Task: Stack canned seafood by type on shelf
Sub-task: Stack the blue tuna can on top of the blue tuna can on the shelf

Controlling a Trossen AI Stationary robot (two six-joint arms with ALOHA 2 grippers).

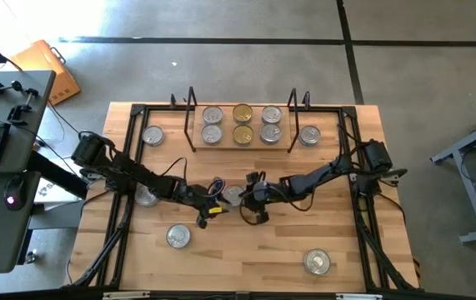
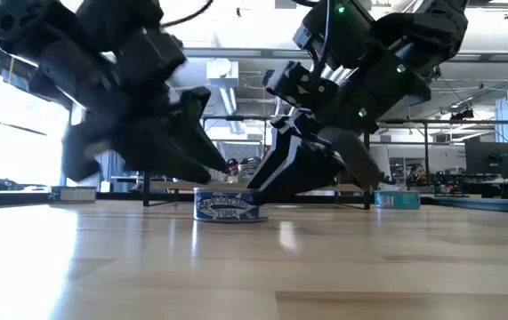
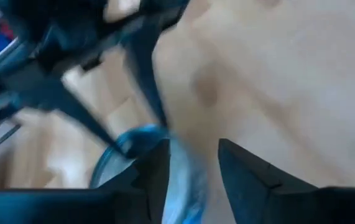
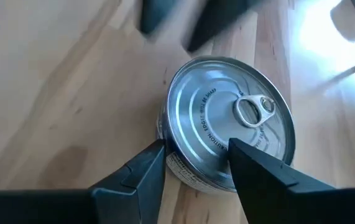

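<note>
— Right under your right gripper [image 4: 193, 165] sits a silver-topped tin [image 4: 230, 127] with its pull-ring up, flat on the counter [image 1: 254, 250] in front of the shelf [image 1: 242, 148]. Its fingers are parted, one tip over the lid.

— So it isn't held?

— Not that you can see. Your left gripper [image 1: 212, 202] hovers just beside the same tin, fingers apart, holding nothing. Back one arm off, I'd say.

— Then?

— Straddle the rim, both fingers outside the wall, before you close. Six tins [image 1: 242, 123] already fill the shelf, gold in the middle; silver likely belongs beside silver.
</note>
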